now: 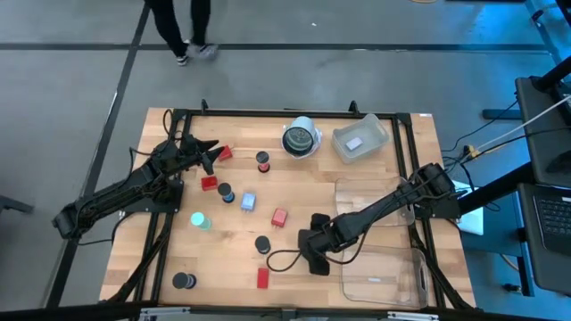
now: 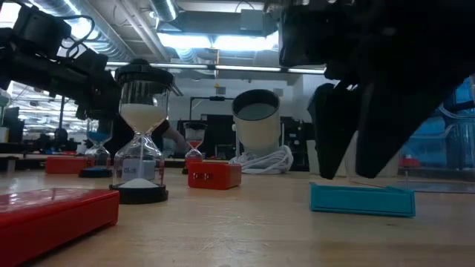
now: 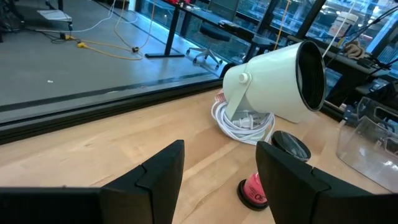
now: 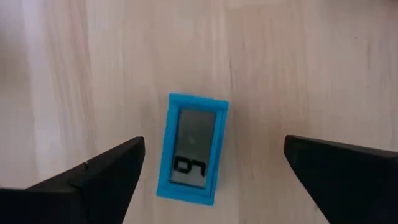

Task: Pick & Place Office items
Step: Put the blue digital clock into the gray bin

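Right gripper point(image 4: 211, 168): hung low over the table's front centre, fingers spread wide, holding nothing. Its wrist view alone showed a blue timer point(image 4: 194, 148) lying flat between the fingers, display up. The overhead view hid that piece beneath the gripper point(image 1: 318, 253); the table-level view showed it side-on as a low teal slab point(image 2: 361, 199) under the dark fingers.

Left gripper point(image 3: 217, 174): raised at the table's far left point(image 1: 207, 153), fingers apart and empty. Its wrist view faced a white lamp point(image 3: 280, 84) on its coiled cord, with a red sand timer point(image 3: 273, 168) closer in.

Remaining items, seen from overhead: red blocks point(image 1: 209, 183), black discs point(image 1: 262, 242), a pale blue piece point(image 1: 248, 201) and a teal round piece point(image 1: 200, 218), scattered across the table's left half. The table-level view revealed the discs as upright hourglasses point(image 2: 139, 141).
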You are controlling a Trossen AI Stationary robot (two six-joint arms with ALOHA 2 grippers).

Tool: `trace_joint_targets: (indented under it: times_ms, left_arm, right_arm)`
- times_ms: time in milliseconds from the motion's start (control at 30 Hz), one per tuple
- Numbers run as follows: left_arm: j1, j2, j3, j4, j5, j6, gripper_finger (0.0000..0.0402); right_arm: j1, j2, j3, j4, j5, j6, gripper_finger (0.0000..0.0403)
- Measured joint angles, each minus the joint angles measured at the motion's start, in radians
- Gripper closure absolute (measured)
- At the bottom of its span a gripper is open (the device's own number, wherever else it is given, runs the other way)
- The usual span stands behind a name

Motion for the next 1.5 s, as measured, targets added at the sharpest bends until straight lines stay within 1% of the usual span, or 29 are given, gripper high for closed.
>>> trace_joint_targets:
  times_ms: [133, 200, 333, 433, 600, 700, 800, 900, 1100, 1233, 1367, 1500]
  left_arm:
    - [0.0, 0.0, 0.0, 0.0, 0.0, 0.0, 0.0205]
    - [0.0, 0.0, 0.0, 0.0, 0.0, 0.0, 0.0205]
    - [0.0, 0.0, 0.0, 0.0, 0.0, 0.0, 0.0205]
    - [0.0, 0.0, 0.0, -0.005, 0.0, 0.0, 0.0205]
    - [0.0, 0.0, 0.0, -0.007, -0.001, 0.0, 0.0205]
    - [0.0, 0.0, 0.0, -0.008, -0.001, 0.0, 0.0205]
    - [0.0, 0.0, 0.0, -0.008, -0.001, 0.0, 0.0205]
    - [0.0, 0.0, 0.0, -0.008, -0.001, 0.002, 0.0205]
    - [0.0, 0.0, 0.0, -0.008, -0.001, 0.004, 0.0205]
    - [0.0, 0.0, 0.0, -0.008, -0.001, 0.004, 0.0205]
    - [0.0, 0.0, 0.0, -0.008, -0.001, 0.003, 0.0205]
    - [0.0, 0.0, 0.0, -0.013, -0.001, 0.001, 0.0205]
  right_arm:
    - [0.0, 0.0, 0.0, 0.009, 0.002, 0.085, 0.0016]
    - [0.0, 0.0, 0.0, 0.01, 0.003, 0.091, 0.0016]
    - [0.013, 0.041, 0.0, 0.015, 0.011, 0.09, 0.0016]
    - [0.024, 0.059, 0.002, 0.019, 0.033, 0.088, 0.0016]
    - [0.042, 0.061, 0.0, 0.022, 0.135, 0.056, 0.0023]
    - [0.047, 0.06, 0.0, 0.026, 0.157, 0.054, 0.0049]
    - [0.054, 0.061, 0.0, 0.026, 0.159, 0.058, 0.0091]
    - [0.064, 0.061, 0.0, 0.029, 0.156, 0.078, 0.0146]
    - [0.066, 0.059, 0.0, 0.042, 0.149, 0.039, 0.0266]
    - [0.064, 0.055, 0.006, 0.036, 0.127, 0.059, 0.027]
    - [0.052, 0.049, 0.056, 0.018, 0.074, 0.059, 0.027]
    - [0.041, 0.048, 0.134, -0.075, 0.077, 0.032, 0.027]
